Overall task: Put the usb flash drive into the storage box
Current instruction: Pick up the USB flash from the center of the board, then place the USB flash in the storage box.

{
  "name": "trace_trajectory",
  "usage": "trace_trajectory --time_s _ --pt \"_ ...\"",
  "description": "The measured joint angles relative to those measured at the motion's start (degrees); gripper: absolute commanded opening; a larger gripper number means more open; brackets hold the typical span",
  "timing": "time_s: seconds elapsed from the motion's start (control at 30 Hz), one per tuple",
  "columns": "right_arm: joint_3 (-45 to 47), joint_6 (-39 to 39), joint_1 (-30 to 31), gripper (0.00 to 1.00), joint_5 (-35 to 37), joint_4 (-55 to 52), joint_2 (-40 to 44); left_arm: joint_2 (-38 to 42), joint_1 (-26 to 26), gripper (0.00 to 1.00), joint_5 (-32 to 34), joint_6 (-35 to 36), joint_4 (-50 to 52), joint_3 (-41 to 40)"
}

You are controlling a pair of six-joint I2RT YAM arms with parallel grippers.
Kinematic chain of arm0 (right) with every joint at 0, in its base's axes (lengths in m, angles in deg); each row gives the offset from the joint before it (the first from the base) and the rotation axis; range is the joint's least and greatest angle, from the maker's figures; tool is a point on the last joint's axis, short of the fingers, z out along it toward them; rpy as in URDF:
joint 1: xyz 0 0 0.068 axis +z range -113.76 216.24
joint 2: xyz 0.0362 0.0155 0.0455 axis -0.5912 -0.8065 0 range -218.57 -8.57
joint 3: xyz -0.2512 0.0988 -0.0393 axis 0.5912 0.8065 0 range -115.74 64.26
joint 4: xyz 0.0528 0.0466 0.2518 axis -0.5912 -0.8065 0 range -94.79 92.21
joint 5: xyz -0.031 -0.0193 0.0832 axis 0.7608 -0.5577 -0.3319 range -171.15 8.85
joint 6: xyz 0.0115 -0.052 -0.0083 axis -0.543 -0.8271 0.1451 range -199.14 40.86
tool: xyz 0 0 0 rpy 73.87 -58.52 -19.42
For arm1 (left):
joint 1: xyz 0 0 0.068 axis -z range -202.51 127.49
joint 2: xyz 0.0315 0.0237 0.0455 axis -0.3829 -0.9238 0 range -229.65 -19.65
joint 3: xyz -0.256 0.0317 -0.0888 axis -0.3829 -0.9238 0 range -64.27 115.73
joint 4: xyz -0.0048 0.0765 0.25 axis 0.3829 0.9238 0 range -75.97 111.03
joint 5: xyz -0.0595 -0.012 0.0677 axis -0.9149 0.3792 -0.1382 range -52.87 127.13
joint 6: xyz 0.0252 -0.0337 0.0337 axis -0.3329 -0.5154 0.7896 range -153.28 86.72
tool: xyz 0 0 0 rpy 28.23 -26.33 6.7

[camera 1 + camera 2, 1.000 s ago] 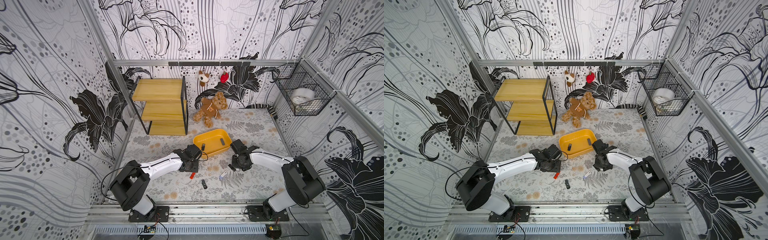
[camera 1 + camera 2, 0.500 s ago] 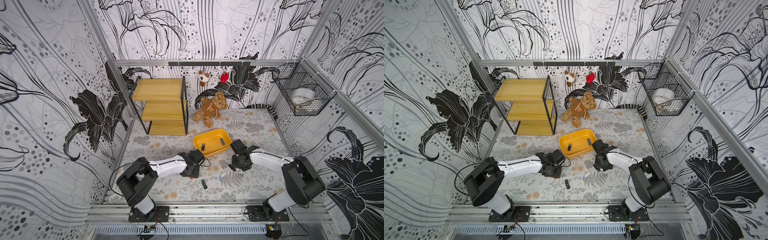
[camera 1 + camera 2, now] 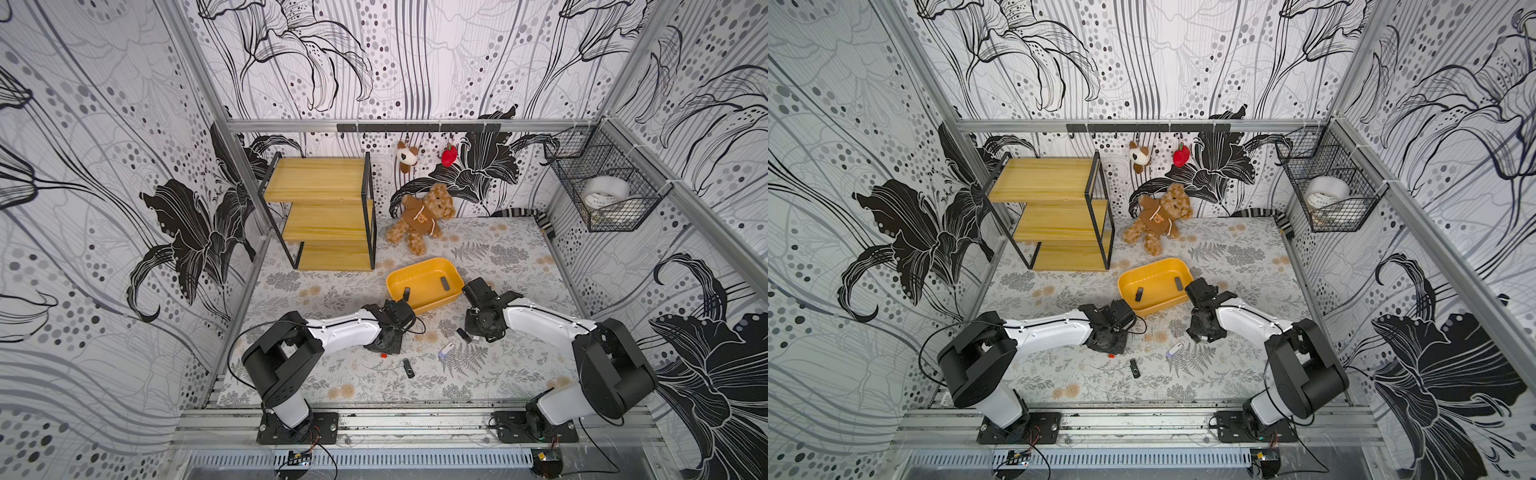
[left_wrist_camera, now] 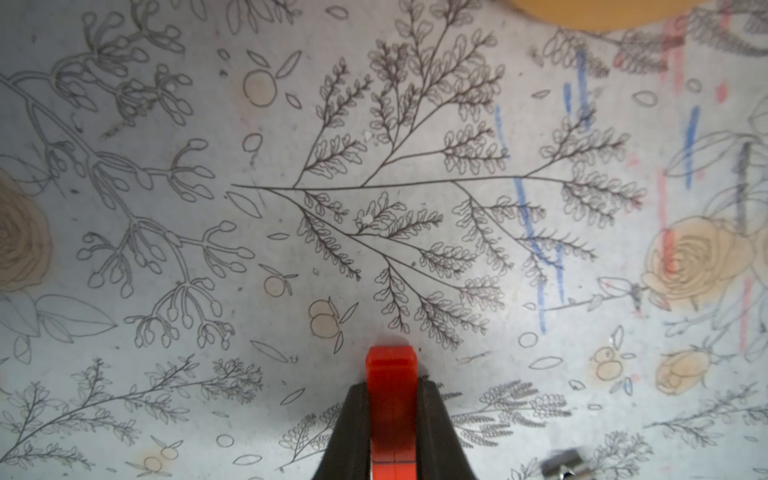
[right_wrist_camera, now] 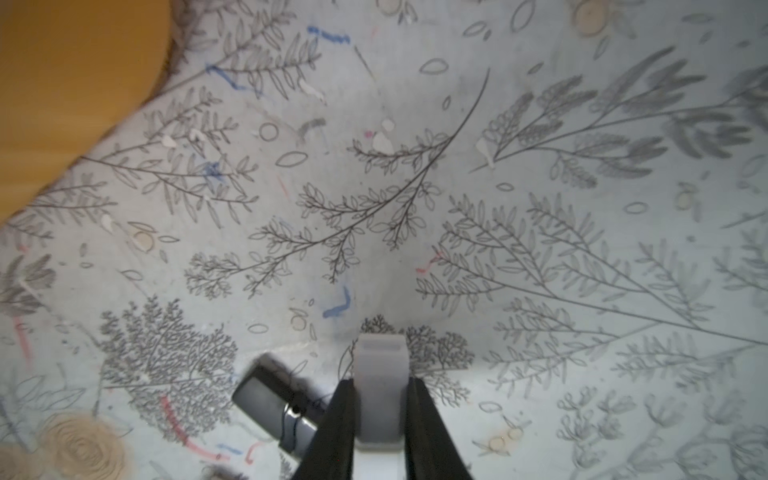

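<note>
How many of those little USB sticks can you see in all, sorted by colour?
Black sticks: 4, two in the tub, two on the table.
White sticks: 2, one on the table, one in the right fingers.
Red stick: 1, in the left fingers.
Total: 7

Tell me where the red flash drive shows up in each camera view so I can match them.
Top view: red flash drive, a small red tip at the left arm's wrist.
Top view: same red tip, lower in the picture than the storage box.
Left wrist: clamped between the left jaws, its end poking past them.
Right wrist: not in it.
Shared landmark: the storage box, in all four.
</note>
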Motion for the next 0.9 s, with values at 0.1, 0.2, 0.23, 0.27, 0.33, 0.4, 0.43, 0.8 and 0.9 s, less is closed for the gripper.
trace_trajectory --time_s 0.1,0.2,0.23,0.27,0.33,0.4,0.43,0.8,0.9 --pt "-4.52 -1.09 0.00 0.00 1.29 -2.23 0.76 0.00 0.00 0.00 0.00 0.04 0.00 0.00" --pt "-10.49 -2.58 0.00 0.00 2.19 -3.56 0.76 0.07 0.00 0.00 0.00 -0.09 0.02 0.02" --pt "-12.48 -3.02 0.00 0.00 2.34 -4.02 0.74 0.11 0.00 0.00 0.00 -0.17 0.09 0.07" --pt "-15.08 -3.72 0.00 0.00 2.45 -4.92 0.44 0.15 0.00 0.00 0.00 -0.31 0.22 0.11" --pt "-20.72 -5.01 0.00 0.00 2.60 -6.16 -1.03 0.22 -0.02 0.00 0.02 -0.44 0.90 0.37" --pt "-25.79 -6.38 0.00 0.00 2.60 -6.29 -3.06 0.42 -0.24 0.00 0.02 -0.66 1.97 0.94" --pt "-28.65 -7.32 0.00 0.00 2.56 -6.82 -4.68 0.74 -0.39 0.00 0.02 -0.72 2.34 1.31" --pt "-42.64 -12.24 0.00 0.00 0.85 -11.39 -19.39 4.35 -7.41 0.00 -0.87 0.70 7.91 10.25" --pt "-45.57 -13.25 0.00 0.00 -0.15 -10.84 -23.15 4.57 -9.60 0.00 -0.87 1.75 8.76 12.31"
